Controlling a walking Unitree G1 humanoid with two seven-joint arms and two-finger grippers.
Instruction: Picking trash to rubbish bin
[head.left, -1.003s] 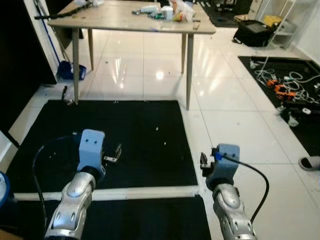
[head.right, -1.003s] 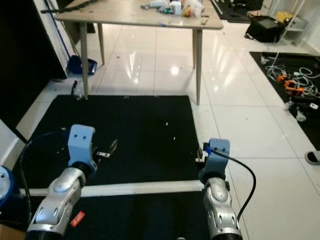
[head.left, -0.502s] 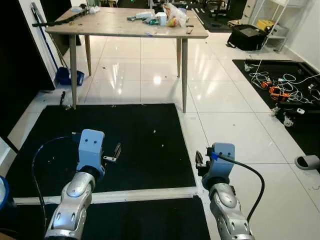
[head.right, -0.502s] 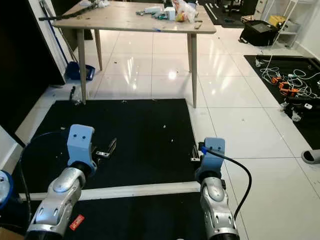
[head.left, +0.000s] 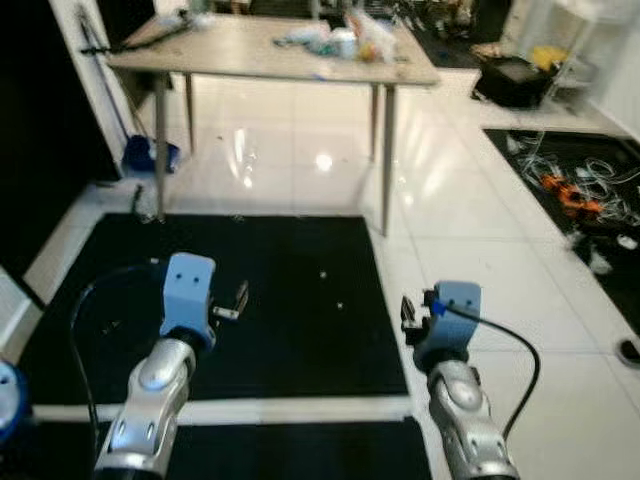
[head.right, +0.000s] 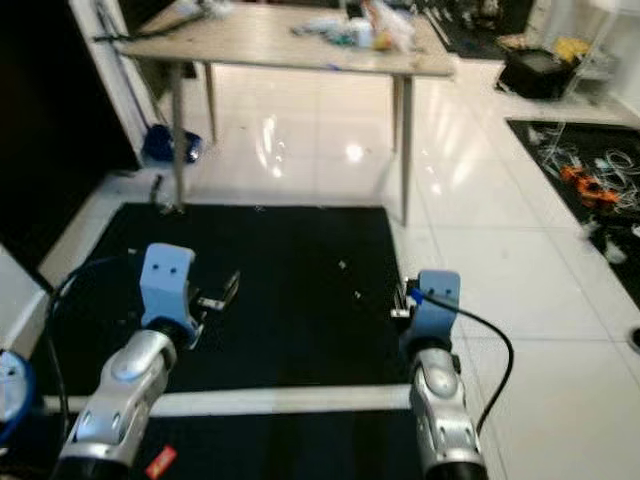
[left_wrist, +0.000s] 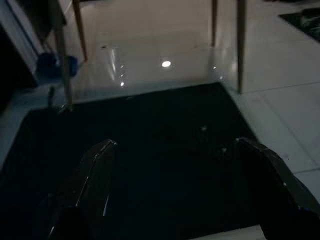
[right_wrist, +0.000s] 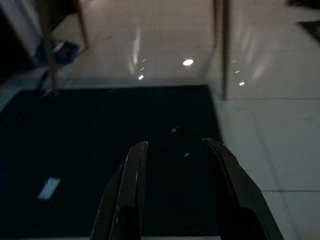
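Both arms out front, low over a black floor mat (head.left: 290, 290). Left end effector (left_wrist: 175, 165) hovering above the mat with fingers (left_wrist: 97, 170) spread wide, nothing between them. Right end effector (right_wrist: 175, 170) also above the mat near its right edge, fingers (right_wrist: 132, 175) parted a little, empty as well.

Ahead of both end effectors, past the far edge of the mat, a wooden worktop (head.left: 230, 50) on slim legs, standing on glossy white tile. On the far right part of that worktop, a heap of small items (head.left: 340, 35), possibly wrappers or bags, though too blurred to name. Well apart from either end effector.

Beyond the left end effector and off to its left, a blue dustpan-like thing (head.left: 145, 155) on the tile by the worktop leg. Behind the left end effector, down by the arm, a small red scrap (head.right: 160, 461) lying on the dark mat. A pale strip (head.right: 280, 400) crossing between two mats under both forearms. In the right wrist view, a small light scrap (right_wrist: 49, 188) lying flat on the mat, off to one side of the fingers.

Far to the right of the right end effector, a tangle of cables (head.left: 580, 185) on another dark mat.
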